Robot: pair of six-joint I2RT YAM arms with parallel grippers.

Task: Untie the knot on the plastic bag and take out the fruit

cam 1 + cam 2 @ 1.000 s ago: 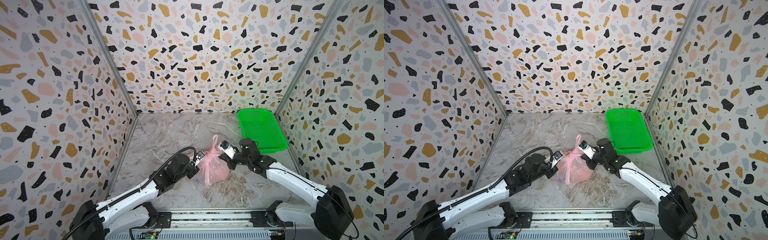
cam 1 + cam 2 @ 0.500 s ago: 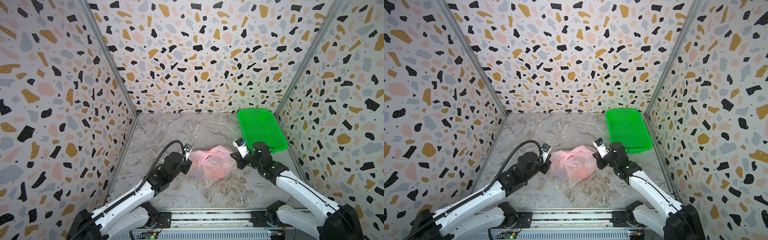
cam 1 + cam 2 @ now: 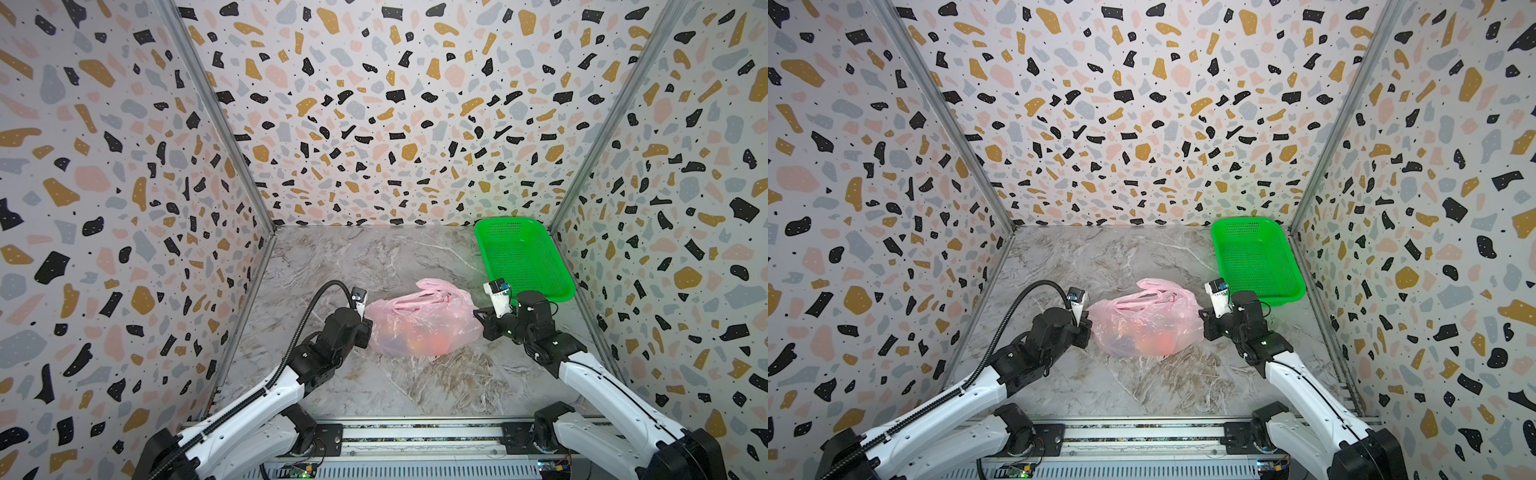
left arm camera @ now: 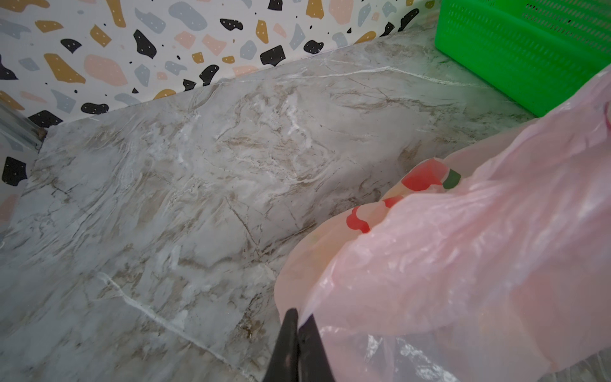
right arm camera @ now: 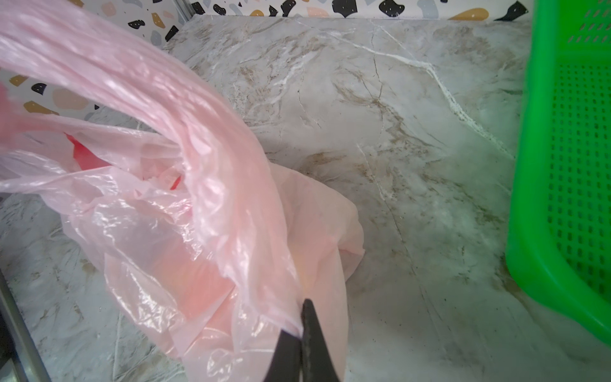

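Marble-look table, terrazzo walls. Top views: plastic bag w/ fruit inside lies near green basket, left gripper & right gripper at its ends. L wrist: jaws pressed together, pinching bag film. R wrist: same, on stretched handle. Risk: pulling harder could tear film, or it slips; fruit rolls. No legible writing, only red and green prints.

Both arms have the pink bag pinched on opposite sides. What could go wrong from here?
The thin translucent pink plastic bag is pinched by the left gripper and right gripper; pulling apart may tear the film.
The orange fruit inside could roll out onto the marble tabletop, away from the green mesh basket.
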